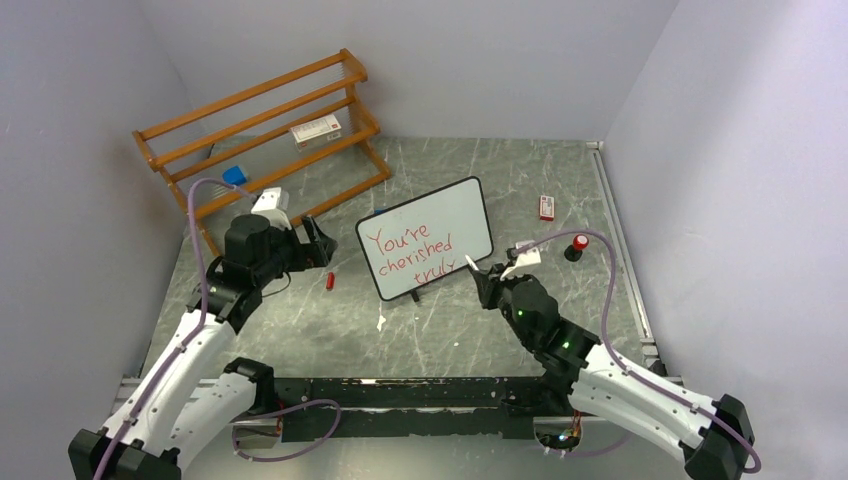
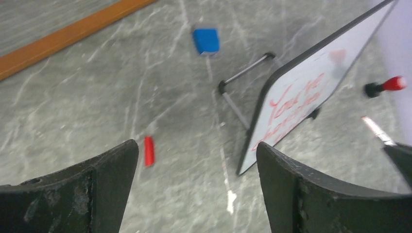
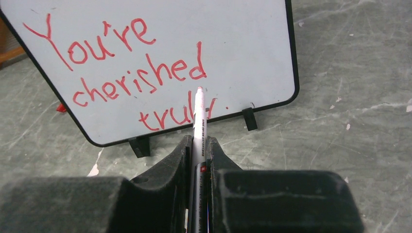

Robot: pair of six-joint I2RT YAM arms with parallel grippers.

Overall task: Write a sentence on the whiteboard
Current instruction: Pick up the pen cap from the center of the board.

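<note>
Marbled table [image 1: 480, 330], one whiteboard [image 1: 452, 213], one red sentence [image 1: 410, 256].

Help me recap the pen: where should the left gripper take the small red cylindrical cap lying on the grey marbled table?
Probably pinch the small red cap across its narrow middle, coming straight down from above. It lies flat on the table, its long sides square to the jaws of the open left gripper.

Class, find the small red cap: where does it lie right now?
In the top view the red cap lies on the table, left of the whiteboard, between it and the left gripper.
</note>
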